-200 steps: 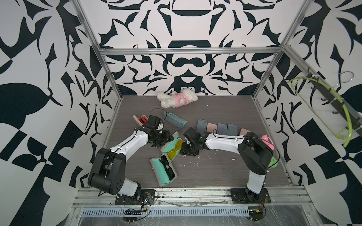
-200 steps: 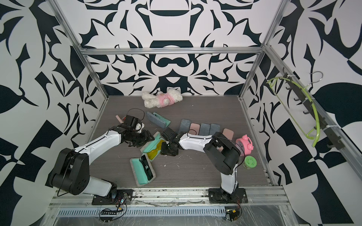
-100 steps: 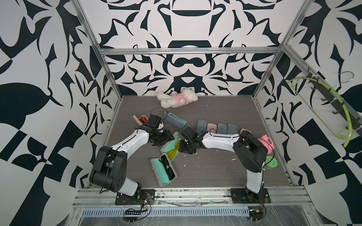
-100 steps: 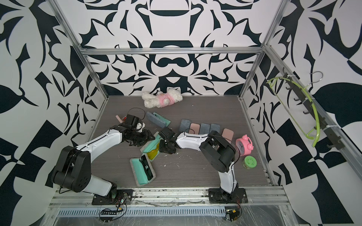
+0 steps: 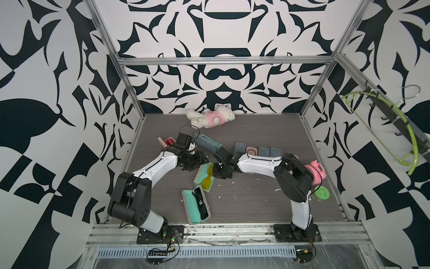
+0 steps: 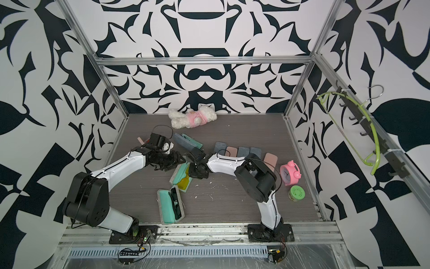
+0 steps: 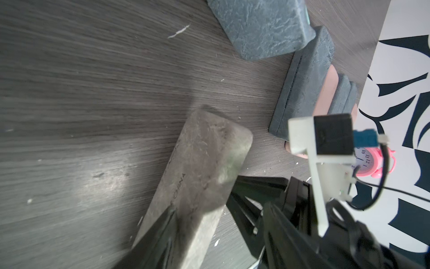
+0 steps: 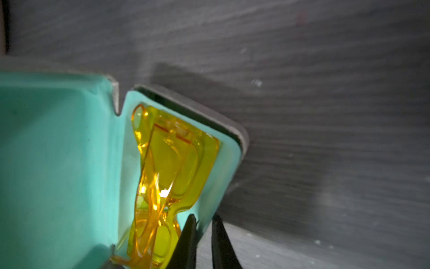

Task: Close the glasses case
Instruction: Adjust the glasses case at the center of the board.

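A grey wood-grain bench (image 5: 256,209), walled by black-and-white patterned panels, is seen in both top views. From its near edge a left arm (image 5: 158,166) and a right arm (image 5: 258,163), both white and black, are stretched inward, so that their ends lie close together near the bench's middle. A white and pink plush toy (image 5: 210,118) is laid against the back wall. A row of closed cases (image 5: 258,151) is set side by side behind the right arm.

The glasses case (image 5: 202,178) is found open between the two arm ends, with its teal lining shown. A second open case (image 5: 196,206), with dark glasses in it, is laid just beside it toward the near edge. A pink alarm clock (image 5: 316,171) and a green-lidded jar (image 5: 322,193) are placed by the right wall.

The left hand (image 5: 199,160) is held at the lid side of the glasses case. In the left wrist view one finger (image 7: 158,242) is seen over the lid's grey outer face. How wide its jaws stand, and whether the lid is gripped, cannot be told.

The right hand (image 8: 204,223) is closed narrowly, and the teal-lined wall of the case's base is pinched between its fingers (image 8: 187,242). Folded yellow glasses (image 8: 169,172) are lodged in that base.
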`<action>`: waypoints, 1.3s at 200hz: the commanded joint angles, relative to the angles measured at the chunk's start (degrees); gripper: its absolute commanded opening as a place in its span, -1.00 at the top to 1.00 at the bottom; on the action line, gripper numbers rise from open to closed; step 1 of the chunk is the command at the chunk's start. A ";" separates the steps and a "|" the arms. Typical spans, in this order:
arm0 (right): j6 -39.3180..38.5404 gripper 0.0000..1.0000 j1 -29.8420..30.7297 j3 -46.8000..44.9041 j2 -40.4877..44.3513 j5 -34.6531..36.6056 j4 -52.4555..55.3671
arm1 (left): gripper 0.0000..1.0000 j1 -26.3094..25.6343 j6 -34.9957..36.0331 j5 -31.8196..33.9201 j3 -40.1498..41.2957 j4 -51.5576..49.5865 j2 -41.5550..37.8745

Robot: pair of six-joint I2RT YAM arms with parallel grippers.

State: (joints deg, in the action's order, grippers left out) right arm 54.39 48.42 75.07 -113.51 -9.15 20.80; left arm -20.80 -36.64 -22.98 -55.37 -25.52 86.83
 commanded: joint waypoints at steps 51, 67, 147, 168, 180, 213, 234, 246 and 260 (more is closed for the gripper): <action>-6.53 0.71 -4.19 4.87 0.15 -0.37 4.63 | -0.26 -0.56 -0.10 -2.66 -2.23 0.47 1.48; -8.74 0.72 -4.73 6.47 -0.59 -0.80 5.85 | -0.26 -0.64 -0.01 -2.90 -2.25 0.56 1.56; -11.31 0.70 -5.70 7.58 -0.09 -2.55 6.58 | -0.27 -0.96 -0.68 -4.52 0.95 1.44 -0.75; -11.23 0.60 -5.71 6.72 1.59 -2.78 6.70 | -0.32 -1.00 -0.71 -4.46 1.90 1.16 -1.38; -11.23 0.55 -5.71 6.24 2.43 -3.15 6.90 | -0.34 -1.00 -0.75 -4.48 2.39 1.13 -1.51; -10.97 0.36 -5.71 3.21 4.99 -3.77 6.05 | -0.37 -1.16 -1.40 -4.42 3.59 1.52 -2.23; -10.34 0.25 -5.71 0.92 6.71 -4.12 5.09 | -0.38 -1.55 -2.17 -4.76 4.03 2.04 -2.58; -10.07 0.19 -5.71 -0.18 7.63 -4.39 4.52 | -0.38 -2.17 -2.55 -4.76 3.96 2.22 -2.59; -9.66 0.12 -5.62 -1.50 8.74 -4.73 3.87 | -0.39 -3.22 -3.03 -4.80 3.62 2.46 -2.37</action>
State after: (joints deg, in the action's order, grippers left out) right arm 43.92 42.76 75.40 -107.87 -12.97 25.98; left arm -22.44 -38.65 -26.41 -52.38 -24.01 85.67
